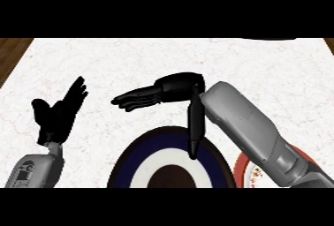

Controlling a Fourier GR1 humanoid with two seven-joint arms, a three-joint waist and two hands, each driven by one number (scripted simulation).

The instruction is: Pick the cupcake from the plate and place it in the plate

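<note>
The right hand (163,90) stretches flat over the pale worktop (163,57), fingers straight and pointing left, thumb hanging down toward the dark blue and white plate (134,159), holding nothing. At left, the left hand (57,112) rests open, fingers up. A red-rimmed plate (246,172) peeks out beneath the right forearm. The cupcake cannot be made out on either plate.

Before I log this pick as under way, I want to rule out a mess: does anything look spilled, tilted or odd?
No spill or damage shows. One oddity: no cupcake is visible on the blue-ringed plate or the red-rimmed plate, which the right forearm mostly covers. The right hand is open above the counter; the left hand rests open at the left.
</note>
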